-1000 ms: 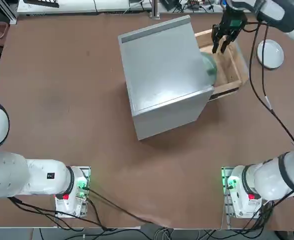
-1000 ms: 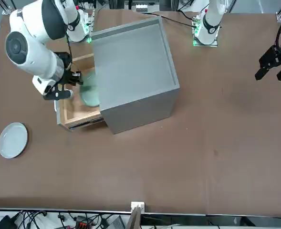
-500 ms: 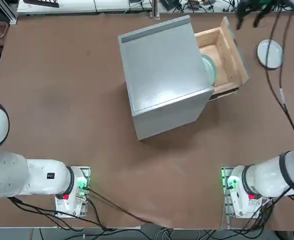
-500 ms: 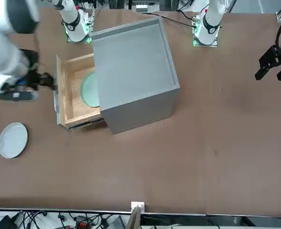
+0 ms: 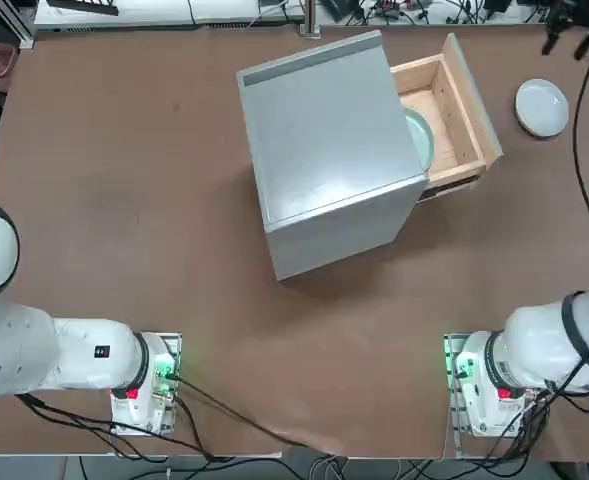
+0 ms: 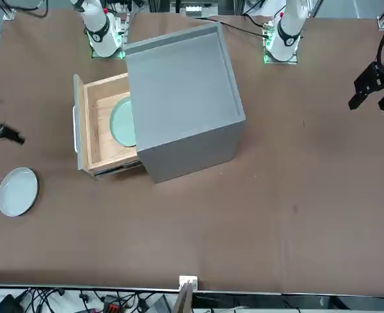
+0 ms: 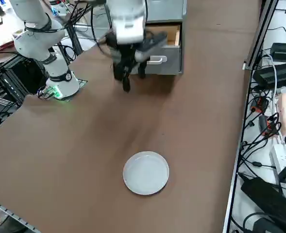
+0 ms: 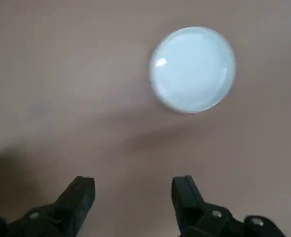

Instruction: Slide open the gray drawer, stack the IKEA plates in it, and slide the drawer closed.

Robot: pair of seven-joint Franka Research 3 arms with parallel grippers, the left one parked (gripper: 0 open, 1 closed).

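The gray drawer [image 5: 452, 120] stands pulled out of the gray cabinet [image 5: 324, 150]. The mint green IKEA plate [image 5: 420, 135] lies flat in the drawer's wooden tray, partly under the cabinet top, and shows in the front view too [image 6: 122, 122]. The whitish gray plate [image 5: 541, 107] sits on the table beyond the drawer front, apart from it. My right gripper [image 5: 569, 38] hovers above the table between drawer and whitish plate [image 7: 146, 173]. In the wrist view its fingers [image 8: 80, 196] stand open and bare, with the whitish plate [image 8: 192, 69] ahead of them.
The drawer's gray front panel with its metal handle [image 7: 157, 60] faces the whitish plate. The table's far right edge runs close by, with cables and power strips [image 7: 274, 73] beyond it.
The gripper was over the drawer at the mint plate; it opened, left the plate in the drawer, and moved up and away toward the whitish plate.
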